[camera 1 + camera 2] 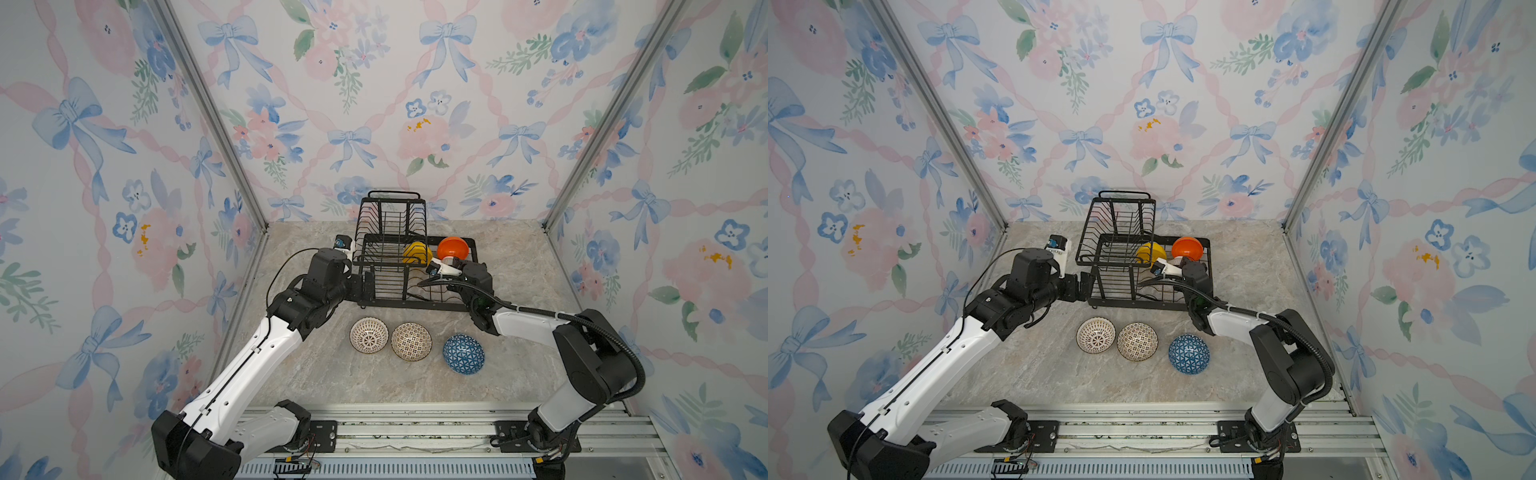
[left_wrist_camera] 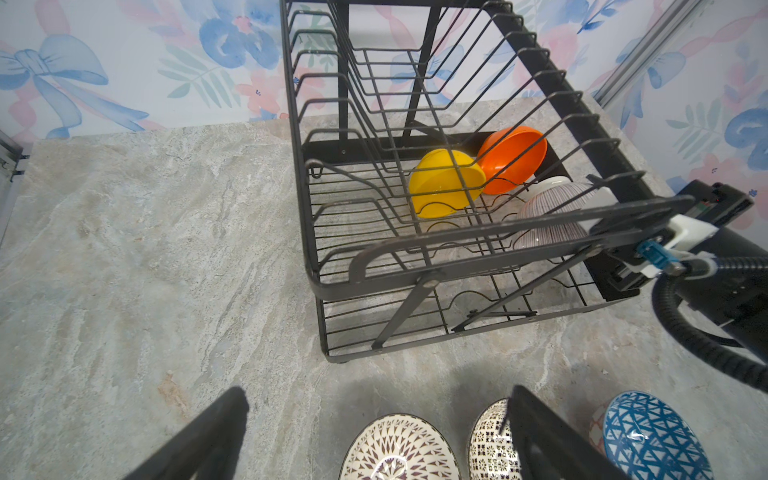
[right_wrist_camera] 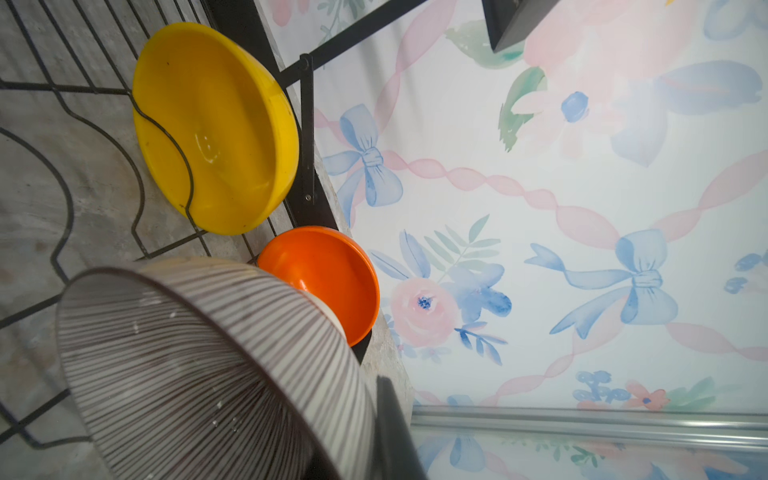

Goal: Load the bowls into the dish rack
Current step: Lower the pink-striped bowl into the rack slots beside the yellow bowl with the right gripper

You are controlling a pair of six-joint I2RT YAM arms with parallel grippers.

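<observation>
So the dish rack (image 1: 415, 307) sat toward the back of the marble-look tabletop (image 1: 311, 374), its taller basket on the left side and the low slotted tray running out to the right. The yellow bowl (image 1: 417, 252) was tipped up on its edge in the tray wires, partly under the upper basket. The orange bowl (image 1: 452, 248) was also on edge, just beside it in the far right corner of the tray. The right fingers (image 3: 392, 419) were clamped on the rim of the pink-striped bowl (image 2: 552, 216), which was tilted over the right part of the tray, close in front of the orange one. I honestly couldn't tell if the two bowls were touching, or if the striped one was resting on the wires. The left fingers (image 2: 224, 428) were spread wide apart with nothing between them, hanging by the near left corner of the rack. The other three bowls were lined up on the tabletop in front of the rack. The white-brown lattice bowl (image 1: 369, 335) was on the left, open side up. The cream-brown mosaic bowl (image 1: 411, 341) was right next to it, also open side up. The blue bowl (image 1: 463, 354) sat a little apart on the right and was also open side up, with its triangle pattern on the inside.
</observation>
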